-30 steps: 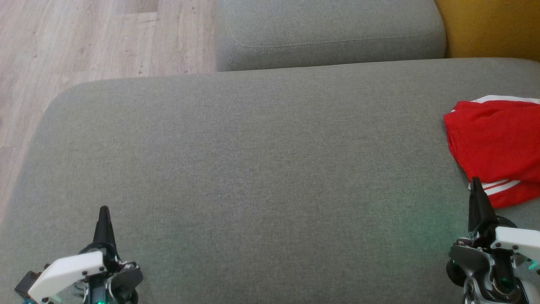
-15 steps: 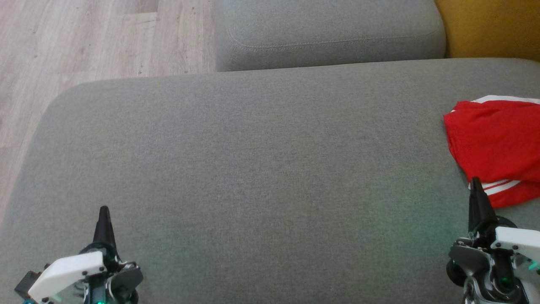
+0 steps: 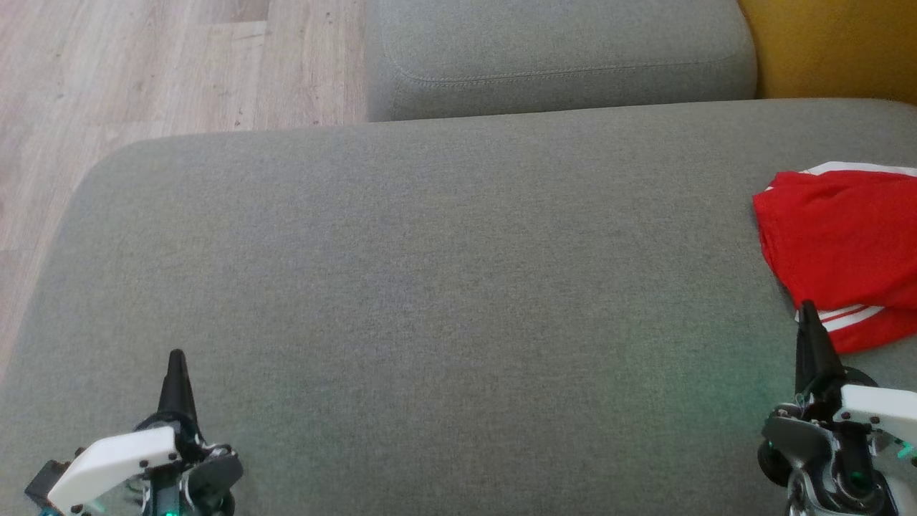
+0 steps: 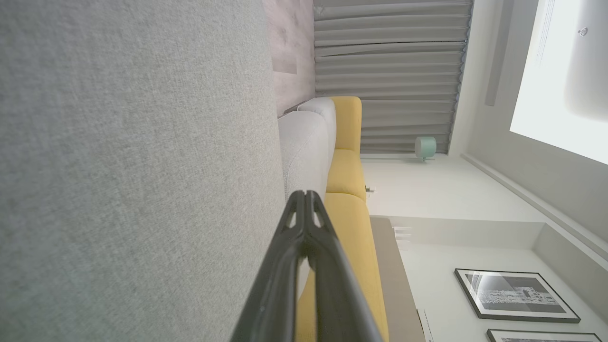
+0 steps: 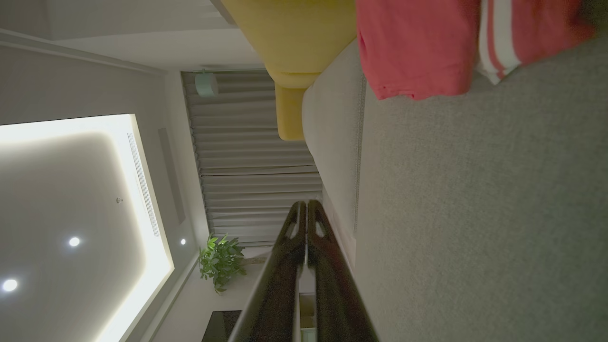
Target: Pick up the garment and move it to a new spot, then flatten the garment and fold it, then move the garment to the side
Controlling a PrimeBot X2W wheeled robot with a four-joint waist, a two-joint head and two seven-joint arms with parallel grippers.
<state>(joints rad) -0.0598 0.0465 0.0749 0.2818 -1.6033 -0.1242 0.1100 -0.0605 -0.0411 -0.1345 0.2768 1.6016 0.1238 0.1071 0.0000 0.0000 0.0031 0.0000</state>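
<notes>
**Grippers.** The left gripper (image 3: 176, 357) has both fingers pressed together and holds nothing. It hangs over the near left part of the grey seat cushion (image 3: 430, 287). The right gripper (image 3: 808, 309) is likewise pressed together and empty, over the near right part of the cushion.

**Differences between views.**
- The head view gives the layout: a second grey cushion (image 3: 559, 57) beyond the seat, yellow upholstery (image 3: 831, 43) at the far right, and wood floor (image 3: 143, 72) at the far left.
- The left wrist view adds the room: grey curtains (image 4: 387, 71) and framed pictures (image 4: 515, 294) on a white wall.
- The right wrist view adds a lit ceiling panel (image 5: 71, 199) and a potted plant (image 5: 221, 261).

**Garment.** The garment (image 3: 838, 236) lies at the right edge of the seat cushion, partly cut off by the picture border. It is red with white stripes along its edges, and it lies in overlapping layers with soft creases. In the head view the right fingertips overlap its near corner. The right wrist view shows clear grey cushion between them.
</notes>
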